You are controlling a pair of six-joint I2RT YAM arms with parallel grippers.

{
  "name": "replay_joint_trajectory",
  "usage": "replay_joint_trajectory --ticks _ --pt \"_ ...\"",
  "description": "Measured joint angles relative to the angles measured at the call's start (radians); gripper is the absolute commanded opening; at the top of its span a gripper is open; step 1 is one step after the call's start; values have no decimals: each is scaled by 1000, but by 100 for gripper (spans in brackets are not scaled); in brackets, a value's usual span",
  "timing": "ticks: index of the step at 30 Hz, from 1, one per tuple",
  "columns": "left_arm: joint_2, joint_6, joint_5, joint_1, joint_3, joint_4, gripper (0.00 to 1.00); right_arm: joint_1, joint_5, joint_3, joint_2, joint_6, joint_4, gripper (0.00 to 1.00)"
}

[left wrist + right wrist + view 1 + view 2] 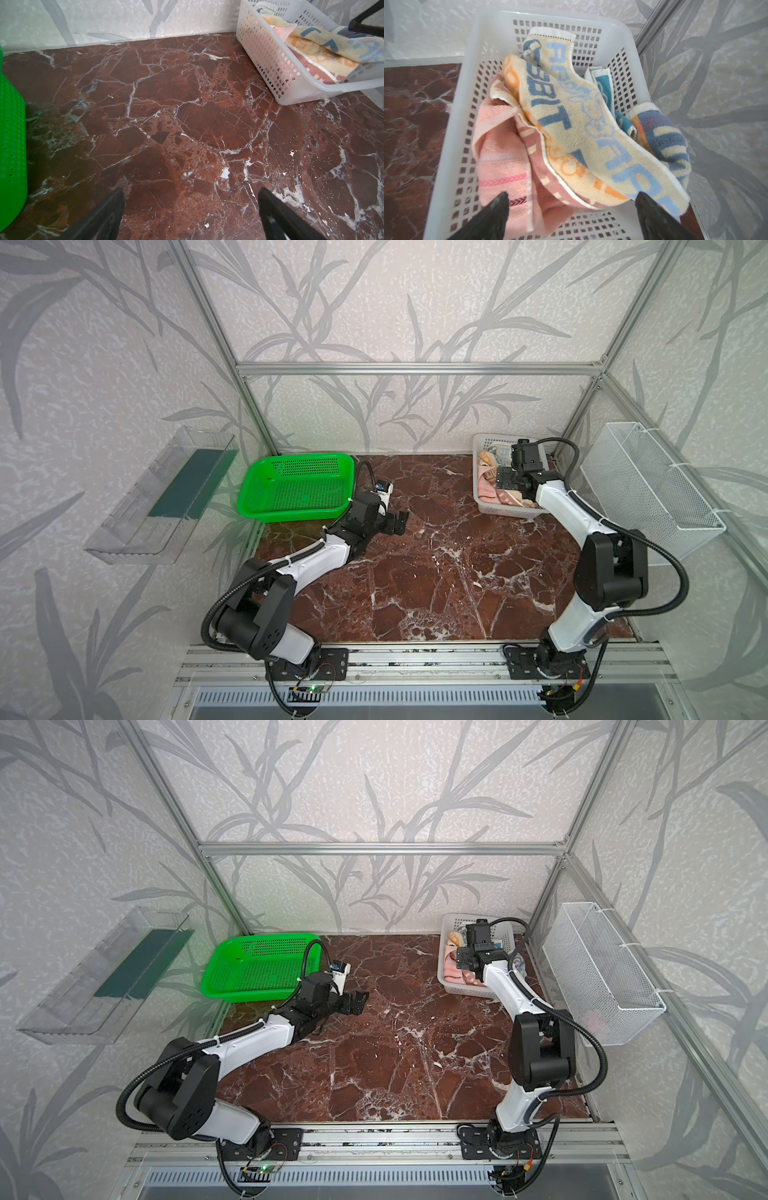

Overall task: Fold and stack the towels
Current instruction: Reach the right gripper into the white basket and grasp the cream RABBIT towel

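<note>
You have all three towels crumpled together in the white basket (463, 116), which stands at the far right corner of the marble table (415, 572). The cream towel (591, 128), with blue and orange letters and a rabbit outline, lies on top in a long diagonal fold. The pink towel (500, 158), with darker herringbone stripes, is bunched beside it and partly under it. The teal towel (604, 85) shows only a narrow white-edged strip behind the cream one. Your right gripper (573, 196) hangs just above them, its jaws wide apart and holding nothing. Your left gripper (192, 191) is spread equally wide over the marble, beside the green basket (307, 457). Only the right wrist view shows the teal towel. In both top views the right arm (557, 506) covers most of the towels, and the left wrist view gives only cream and a pink corner.
</note>
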Motion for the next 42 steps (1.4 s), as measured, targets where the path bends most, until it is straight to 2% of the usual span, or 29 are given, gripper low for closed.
replay_joint_trajectory --ticks 4,12,15,16,18,28,37,42 --pt "0 2 3 -6 7 18 99 -40 5 91 104 -19 -28 88" --pt "0 2 9 -10 7 31 99 -85 -5 215 239 -44 -68 57" --pt "0 4 9 -11 7 32 99 -97 -29 231 266 -43 -80 40" --pt "0 4 9 -11 7 32 99 -101 -41 237 274 -43 -85 30" --pt "0 5 9 -11 7 32 99 -103 -62 241 283 -45 -89 0" --pt "-24 5 3 -12 5 37 99 -106 -123 241 248 -46 -98 0" --pt "-46 13 -8 -15 -11 40 99 -94 -254 240 -29 -51 -83 0" --pt "-49 13 -11 -17 -23 45 99 0 -307 244 -162 -119 -78 0"
